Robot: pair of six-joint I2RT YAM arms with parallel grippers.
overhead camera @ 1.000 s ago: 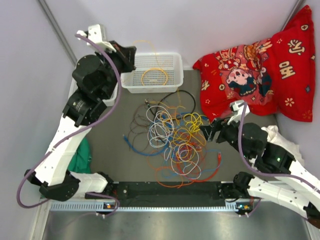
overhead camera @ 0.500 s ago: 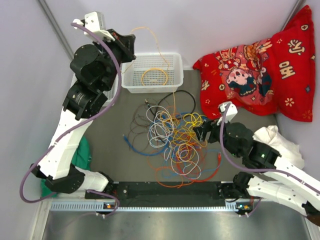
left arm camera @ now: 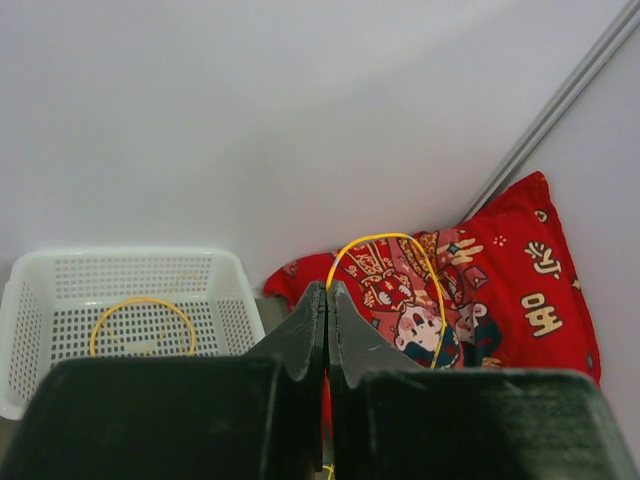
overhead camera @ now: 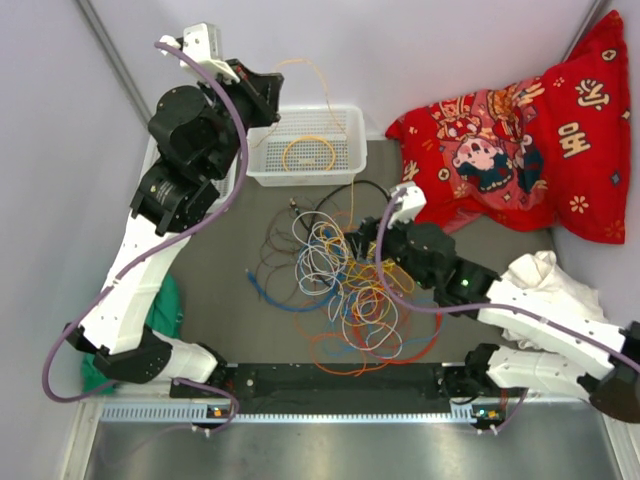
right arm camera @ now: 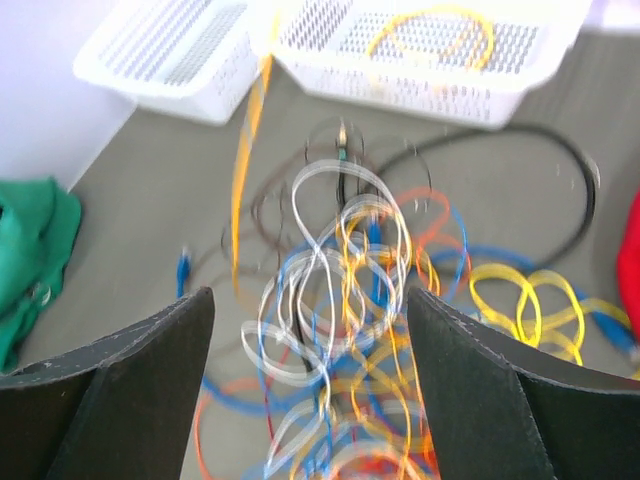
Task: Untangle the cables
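L gripper (left arm camera: 327, 295) pinches one yellow cable (left arm camera: 385, 238) up by the basket (overhead camera: 345, 165); R gripper (right arm camera: 310, 300) hangs open over the tangle.
Far left, a green cloth (overhead camera: 160, 310) lies at the desk (overhead camera: 220, 260) edge beside the L arm. L gripper is raised over the white basket's left end, fingers pressed tight on the yellow cable, which arcs above them & drops toward the pile. A yellow coil (overhead camera: 308, 152) lies in the basket. Mid-desk, the other cables (overhead camera: 350, 290) (white, blue, orange, yellow, black) sit in one heap. R gripper hovers over its right side, fingers wide apart, holding nothing. Red cushion (overhead camera: 520, 130) at far right.
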